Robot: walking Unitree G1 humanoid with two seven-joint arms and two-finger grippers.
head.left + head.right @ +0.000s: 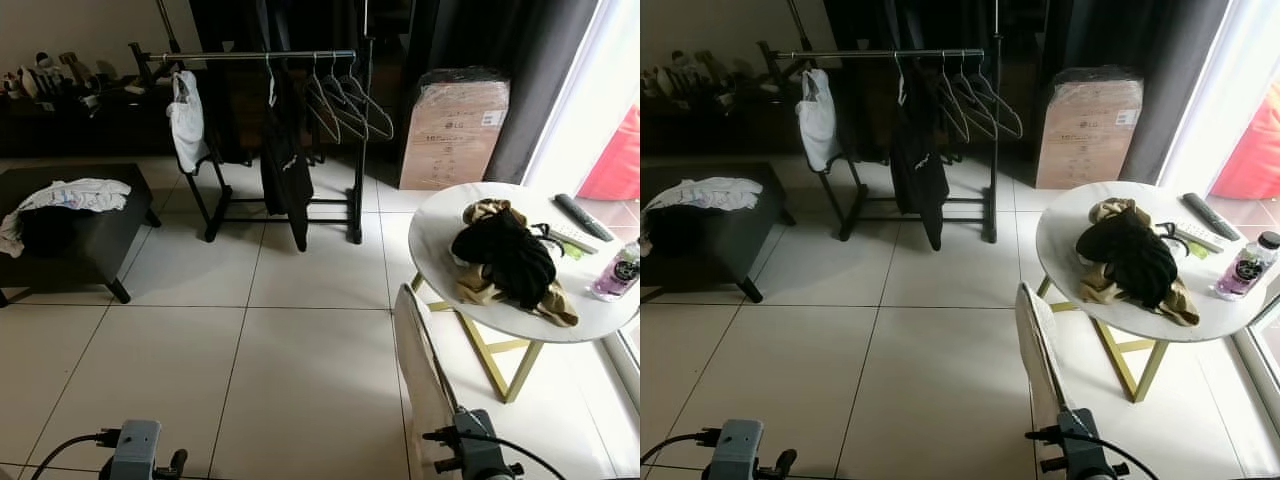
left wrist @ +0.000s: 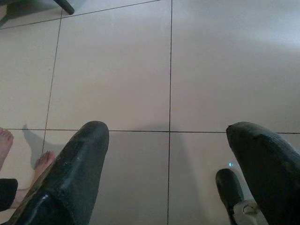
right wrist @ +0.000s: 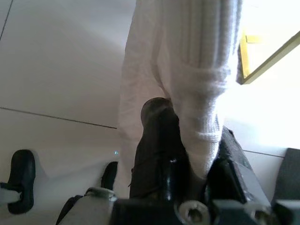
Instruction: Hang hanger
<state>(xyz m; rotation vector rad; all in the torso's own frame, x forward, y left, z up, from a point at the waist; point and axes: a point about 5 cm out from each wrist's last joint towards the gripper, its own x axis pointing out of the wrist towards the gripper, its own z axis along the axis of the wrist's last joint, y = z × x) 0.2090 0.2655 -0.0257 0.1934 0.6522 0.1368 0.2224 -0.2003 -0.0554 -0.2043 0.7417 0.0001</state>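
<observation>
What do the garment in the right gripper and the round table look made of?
The white garment clamped in the right gripper looks like ribbed knit, soft and matte, going by its vertical ridges. The round table seems to have a glossy white, possibly marble-look top on brass-coloured metal legs.

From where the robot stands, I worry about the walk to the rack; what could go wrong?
1. The right gripper pinches only an edge of the white knit garment, so it may slip out mid-walk.
2. The garment hangs low toward the floor; it could drag or catch the round table close beside it.
3. The clothes rack already holds a black garment and empty hangers, crowding the rail.
</observation>
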